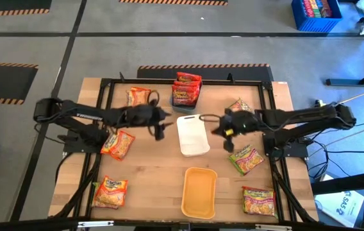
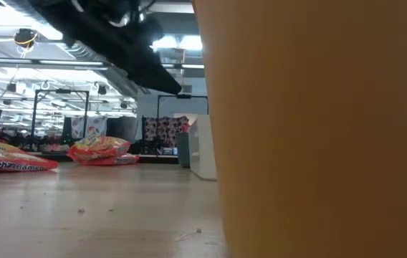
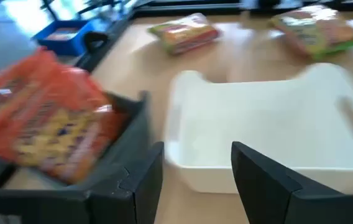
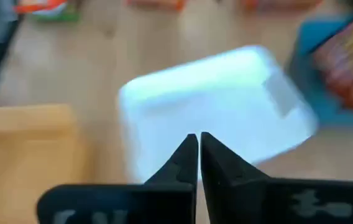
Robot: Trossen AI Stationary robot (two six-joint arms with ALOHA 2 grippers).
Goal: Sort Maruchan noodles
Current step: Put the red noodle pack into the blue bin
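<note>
Crinkly plastic noodle packets [image 1: 117, 144] lie scattered around the table [image 1: 156, 173]: orange ones toward nine and seven o'clock, green-and-red ones toward three and five, red ones stacked in a bin [image 1: 186, 88] at twelve. A white tray [image 1: 192, 135] sits at the centre, a yellow tray [image 1: 198, 191] at six. The left gripper [image 1: 161, 127] hovers just left of the white tray, jaws parted and empty; the right gripper [image 1: 219, 128] hovers at its right, clenched on nothing. Packets look light, slippery and brittle inside, so pinching an edge or a sealed end seems safest.
</note>
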